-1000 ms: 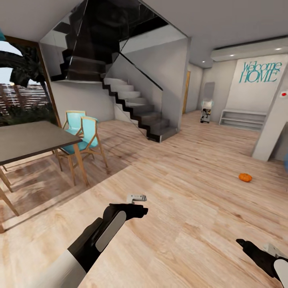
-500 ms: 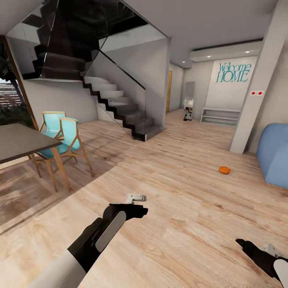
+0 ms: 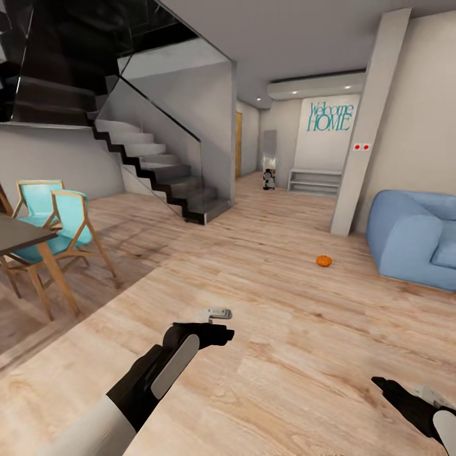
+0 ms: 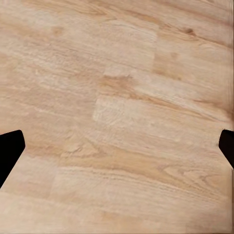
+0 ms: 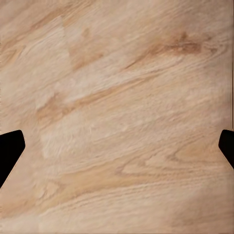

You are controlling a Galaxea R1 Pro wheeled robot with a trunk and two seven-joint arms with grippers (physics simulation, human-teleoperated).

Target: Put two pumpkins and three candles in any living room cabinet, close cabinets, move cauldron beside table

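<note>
— Under both arms: what's the ground?

— Pale wood plank floor (image 3: 272,285), running the whole room. Both wrist views look straight down on the same boards.

— Biggest things round about?

— Far ahead of the left pincer (image 3: 218,313), a grey staircase (image 3: 158,171) with a glass side. Ahead of the right pincer (image 3: 425,394) and off to its outer side, a blue sofa (image 3: 415,237). A grey pillar (image 3: 364,120) stands just beside the sofa, with a wall reading "Welcome HOME" (image 3: 329,116) beyond it.

— On the left pincer's side?

— Out past it, a dark-topped table (image 3: 16,233) on wooden legs, with two teal chairs (image 3: 54,218) drawn up close.

— Task thing?

— One pumpkin (image 3: 323,260), small and orange, lying on the floor well ahead of both pincers, between their lines and nearer the sofa. Nothing touches it.

— State of the pincers?

— Left pincer: fingers (image 4: 9,148) sit at opposite edges of its wrist view, spread wide, bare floor between. Right pincer: fingers (image 5: 9,146) likewise wide apart, holding nothing. Both hang over open floor.
</note>
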